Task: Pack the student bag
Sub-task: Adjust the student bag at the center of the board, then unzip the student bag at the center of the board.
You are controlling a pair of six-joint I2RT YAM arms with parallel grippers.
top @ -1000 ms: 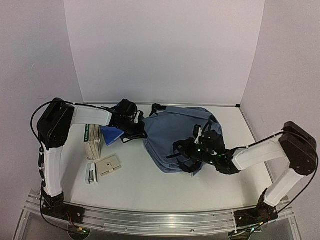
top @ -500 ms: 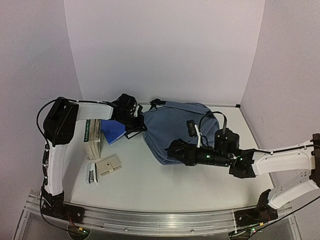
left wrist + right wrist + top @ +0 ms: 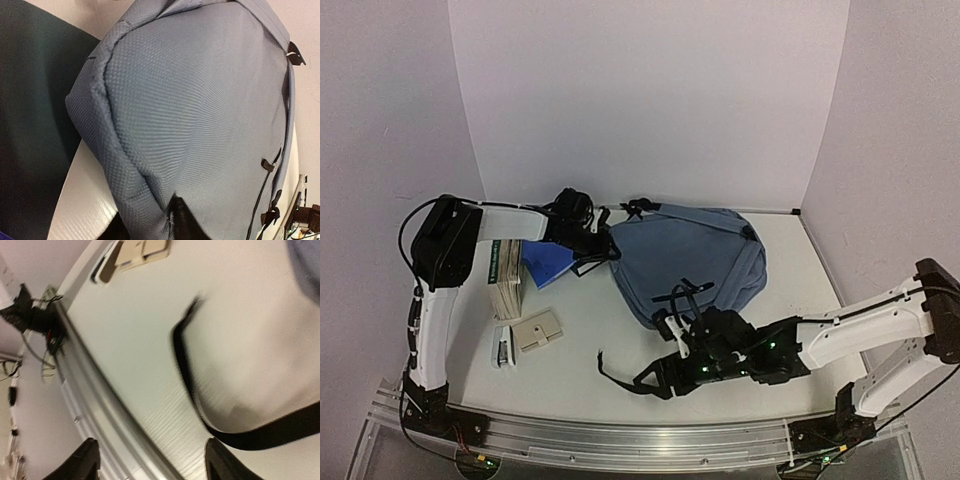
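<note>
The student bag (image 3: 690,255), blue-grey fabric with black straps, lies at the back middle of the table. My left gripper (image 3: 593,245) is at its left edge. In the left wrist view the bag (image 3: 200,100) fills the frame, and a fold of its fabric lies between the left gripper's opening fingers. My right gripper (image 3: 655,377) is near the table's front, off the bag and open. One black strap (image 3: 617,372) trails out on the table in front of it. In the right wrist view the strap (image 3: 182,360) curves past the right-hand finger (image 3: 222,462); nothing sits in the right gripper (image 3: 152,462).
A stack of books (image 3: 505,275) stands at the left with a blue item (image 3: 548,262) beside it. A beige case (image 3: 537,332) and a stapler (image 3: 502,347) lie nearer the front left. The metal rail (image 3: 100,405) runs along the near edge.
My right gripper let go, opened and pulled back from the bag toward the front edge, leaving a strap drawn out on the table. The left gripper stayed at the bag's left edge.
</note>
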